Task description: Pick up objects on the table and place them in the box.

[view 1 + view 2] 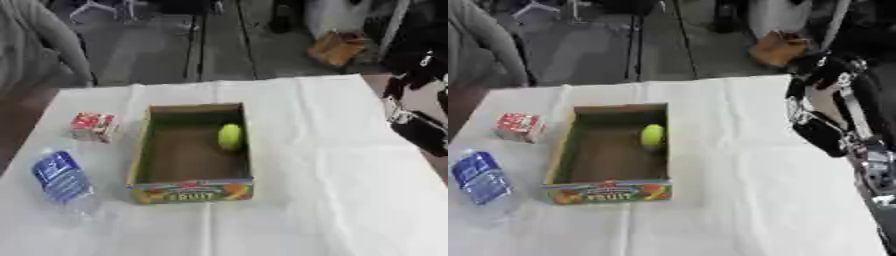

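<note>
A cardboard fruit box (143,150) stands open in the middle of the white-covered table. Inside it, against the right wall, lies a yellow-green tennis ball (230,136). Left of the box sits a small red and white carton (94,126). Nearer the front left, a clear plastic bottle with a blue label (61,178) lies on its side. My right hand (819,120) hangs over the table's right edge, well right of the box, fingers pointing up and relaxed, holding nothing. My left hand is out of sight.
The white cloth (332,190) spreads wide to the right of and in front of the box. Beyond the far edge are a dark floor, chair legs and a brown bag (337,47). A grey sleeve (35,40) shows at the top left, off the table.
</note>
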You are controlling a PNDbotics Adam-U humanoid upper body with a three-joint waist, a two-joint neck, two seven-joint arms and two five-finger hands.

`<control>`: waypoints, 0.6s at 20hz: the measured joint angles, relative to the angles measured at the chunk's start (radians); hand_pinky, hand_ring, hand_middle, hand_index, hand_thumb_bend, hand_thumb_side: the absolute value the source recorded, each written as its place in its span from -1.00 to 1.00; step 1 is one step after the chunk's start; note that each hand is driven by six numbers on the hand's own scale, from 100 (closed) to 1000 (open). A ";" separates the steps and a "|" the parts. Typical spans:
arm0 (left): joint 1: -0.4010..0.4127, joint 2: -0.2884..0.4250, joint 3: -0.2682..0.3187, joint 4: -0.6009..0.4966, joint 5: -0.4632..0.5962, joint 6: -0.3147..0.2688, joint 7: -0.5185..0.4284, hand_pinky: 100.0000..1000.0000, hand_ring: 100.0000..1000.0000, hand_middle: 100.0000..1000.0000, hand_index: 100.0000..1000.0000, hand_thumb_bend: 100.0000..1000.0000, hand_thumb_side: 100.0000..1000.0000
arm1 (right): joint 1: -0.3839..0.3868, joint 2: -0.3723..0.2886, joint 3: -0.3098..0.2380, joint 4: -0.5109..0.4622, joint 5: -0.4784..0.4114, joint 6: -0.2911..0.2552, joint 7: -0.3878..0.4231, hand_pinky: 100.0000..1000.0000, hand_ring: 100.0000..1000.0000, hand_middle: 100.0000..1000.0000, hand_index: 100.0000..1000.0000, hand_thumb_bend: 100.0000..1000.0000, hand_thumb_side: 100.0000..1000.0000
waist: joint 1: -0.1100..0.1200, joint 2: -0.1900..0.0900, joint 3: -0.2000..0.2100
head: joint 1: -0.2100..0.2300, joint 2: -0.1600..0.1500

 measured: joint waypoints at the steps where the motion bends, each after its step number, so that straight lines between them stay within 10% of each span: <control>1: -0.001 0.000 -0.001 0.000 0.000 0.000 -0.001 0.23 0.53 0.42 0.64 0.36 0.27 | 0.000 0.000 0.000 0.000 0.000 0.000 0.000 -0.05 0.03 0.09 0.50 -1.00 -0.95 | 0.000 0.000 -0.001 | 0.000 0.000; 12: -0.002 0.000 -0.005 0.000 -0.003 -0.002 -0.006 0.24 0.53 0.42 0.64 0.39 0.25 | 0.000 0.000 0.000 0.000 0.000 0.000 0.000 -0.05 0.02 0.09 0.50 -1.00 -0.95 | 0.000 0.000 -0.001 | 0.000 0.000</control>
